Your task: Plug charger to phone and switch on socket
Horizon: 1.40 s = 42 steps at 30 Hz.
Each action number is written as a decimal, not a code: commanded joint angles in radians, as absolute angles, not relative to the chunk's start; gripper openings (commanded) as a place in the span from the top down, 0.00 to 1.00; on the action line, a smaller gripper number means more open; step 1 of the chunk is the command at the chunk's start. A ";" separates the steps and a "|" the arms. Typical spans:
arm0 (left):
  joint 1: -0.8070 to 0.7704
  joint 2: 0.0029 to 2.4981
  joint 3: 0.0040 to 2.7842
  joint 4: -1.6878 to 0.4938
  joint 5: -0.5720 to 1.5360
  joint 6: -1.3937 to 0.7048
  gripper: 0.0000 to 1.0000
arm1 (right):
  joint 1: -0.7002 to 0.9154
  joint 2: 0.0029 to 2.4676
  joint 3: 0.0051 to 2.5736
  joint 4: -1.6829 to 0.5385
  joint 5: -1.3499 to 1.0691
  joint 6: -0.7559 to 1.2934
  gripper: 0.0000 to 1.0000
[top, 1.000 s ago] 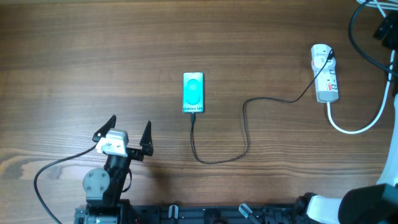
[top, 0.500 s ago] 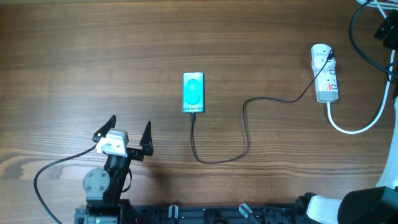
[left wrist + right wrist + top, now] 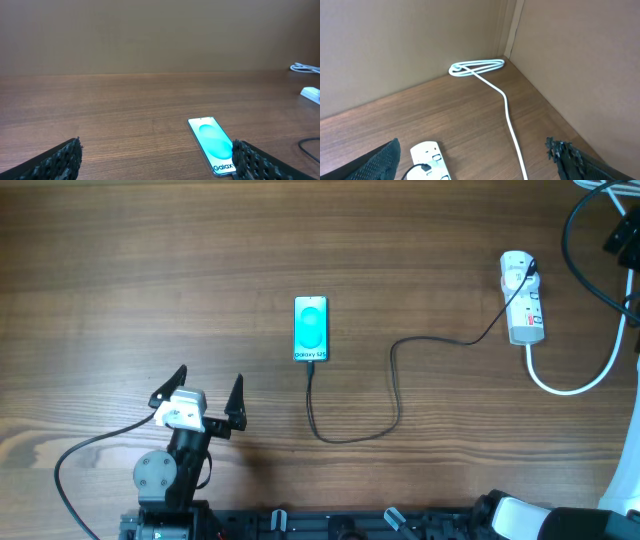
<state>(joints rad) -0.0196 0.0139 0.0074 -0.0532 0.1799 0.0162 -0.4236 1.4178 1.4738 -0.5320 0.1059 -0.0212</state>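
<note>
The phone (image 3: pixel 311 329) lies flat mid-table, its turquoise screen lit; it also shows in the left wrist view (image 3: pixel 212 145). The charger (image 3: pixel 396 385), a thin black cable, loops from the phone's near edge to the socket (image 3: pixel 522 305) at the far right. Whether its tip sits inside the phone I cannot tell. My left gripper (image 3: pixel 210 377) hovers open, left of and nearer than the phone, with nothing between its fingers (image 3: pixel 60 160). My right gripper (image 3: pixel 472 150) is open and empty to the right of the socket's rounded end (image 3: pixel 427 160), where a black plug sits.
The socket's thick white lead (image 3: pixel 575 385) curves right, and in the right wrist view the lead (image 3: pixel 507 110) ends in a coil (image 3: pixel 475 67) in the walled corner. Black cables (image 3: pixel 575 240) hang at the upper right. The right arm's base (image 3: pixel 520 515) is at the near edge.
The right arm's bulk at the lower right edge has slid further out of the overhead view. The phone, charger, socket and left gripper have not moved.
</note>
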 commanded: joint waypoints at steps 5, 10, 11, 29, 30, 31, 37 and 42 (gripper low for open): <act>-0.017 0.003 0.006 -0.063 0.166 0.014 0.00 | -0.424 1.407 1.465 -0.537 0.112 -0.026 0.00; -0.017 0.003 0.006 -0.063 0.166 0.014 0.00 | -0.424 1.407 1.465 -0.537 0.112 -0.026 0.00; -0.017 0.003 0.006 -0.063 0.166 0.014 0.00 | -0.424 1.407 1.465 -0.537 0.112 -0.026 0.00; -0.017 0.003 0.006 -0.063 0.166 0.014 0.00 | -0.425 1.435 1.464 -0.728 0.101 -0.026 0.00; -0.017 0.003 0.006 -0.063 0.166 0.014 0.00 | -0.425 1.435 1.464 -0.754 0.101 -0.027 0.00; -0.017 0.003 0.006 -0.062 0.166 0.014 0.00 | -0.425 1.435 1.464 -0.766 0.101 -0.027 0.00; -0.017 0.003 0.006 -0.063 0.166 0.014 0.00 | -0.425 1.436 1.460 -0.800 0.051 -0.024 0.00; -0.017 0.003 0.006 -0.062 0.166 0.014 0.00 | -0.425 1.436 1.312 -0.799 -0.093 -0.043 0.00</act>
